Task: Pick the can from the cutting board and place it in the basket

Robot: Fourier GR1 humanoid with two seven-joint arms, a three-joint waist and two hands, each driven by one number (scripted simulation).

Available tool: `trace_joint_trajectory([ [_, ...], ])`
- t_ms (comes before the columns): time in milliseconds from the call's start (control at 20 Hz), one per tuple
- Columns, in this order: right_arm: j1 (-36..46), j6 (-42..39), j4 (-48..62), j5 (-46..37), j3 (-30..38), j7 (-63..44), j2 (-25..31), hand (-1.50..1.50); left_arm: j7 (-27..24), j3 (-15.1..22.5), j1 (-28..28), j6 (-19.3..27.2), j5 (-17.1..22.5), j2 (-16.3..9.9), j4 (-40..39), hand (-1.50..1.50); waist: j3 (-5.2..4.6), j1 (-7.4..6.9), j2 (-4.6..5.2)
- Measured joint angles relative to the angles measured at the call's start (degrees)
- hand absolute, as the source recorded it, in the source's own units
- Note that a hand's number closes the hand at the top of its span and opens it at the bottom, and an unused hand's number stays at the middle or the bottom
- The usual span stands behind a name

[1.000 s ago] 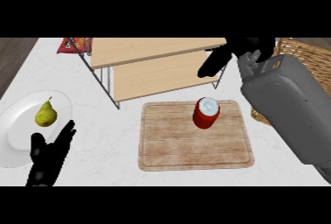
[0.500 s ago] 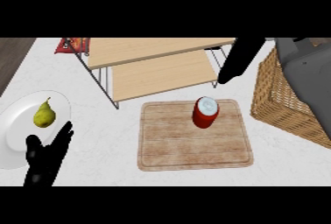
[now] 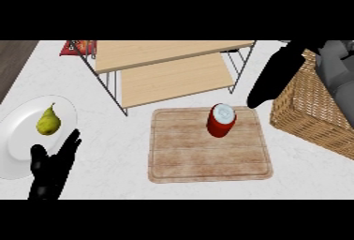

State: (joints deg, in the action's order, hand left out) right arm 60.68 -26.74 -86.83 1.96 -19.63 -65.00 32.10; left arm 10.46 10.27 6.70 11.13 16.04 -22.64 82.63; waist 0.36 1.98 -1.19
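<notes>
- A pale, faintly veined worktop [image 3: 117,187] is seen from steeply above, and everything else is carried on it.
- A wire-framed shelf rack [image 3: 169,70] with two light wooden boards is set at the far middle; its thin dark legs come down just beyond the cutting board.
- A woven wicker basket [image 3: 311,115] with a coarse brown weave is placed at the right, just beside the cutting board's right edge.
- A squarish wooden cutting board [image 3: 207,150] with rounded corners and visible grain is laid flat in the middle.
- A round white plate [image 3: 21,154] is found at the left, partly cut by the view's edge.
- The right hand [image 3: 273,77] is held above the gap between rack and basket, fingers straight and released, pointing down toward the board's far right corner; nothing is grasped, and the can is not touched.
- The left hand [image 3: 52,171] is rested at the lower left, over the plate's near rim, fingers relaxed and open.
- A red can [image 3: 221,121] with a pale silvery top is stood upright on the far right part of the cutting board, its long axis vertical and its top turned upward.
- A yellow-green pear [image 3: 47,121] is laid on the plate, stem toward the far side.
- A red packet [image 3: 79,47] is partly seen at the far left, behind the rack.
</notes>
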Motion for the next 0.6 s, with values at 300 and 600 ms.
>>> trace_joint_trajectory([
  [300,-3.47,2.32,-3.16,-1.49,-2.27,-0.86,-0.82,-1.5,-0.63,-0.01,-0.86,-1.28,-0.39,0.5,-0.94,0.0,0.09,-0.86,0.4],
  [600,-9.47,5.27,-5.47,-6.39,-5.12,-0.03,-2.55,-1.5,0.79,-0.01,-1.29,-1.46,-1.08,0.57,-0.32,0.0,0.14,-1.34,0.58],
])
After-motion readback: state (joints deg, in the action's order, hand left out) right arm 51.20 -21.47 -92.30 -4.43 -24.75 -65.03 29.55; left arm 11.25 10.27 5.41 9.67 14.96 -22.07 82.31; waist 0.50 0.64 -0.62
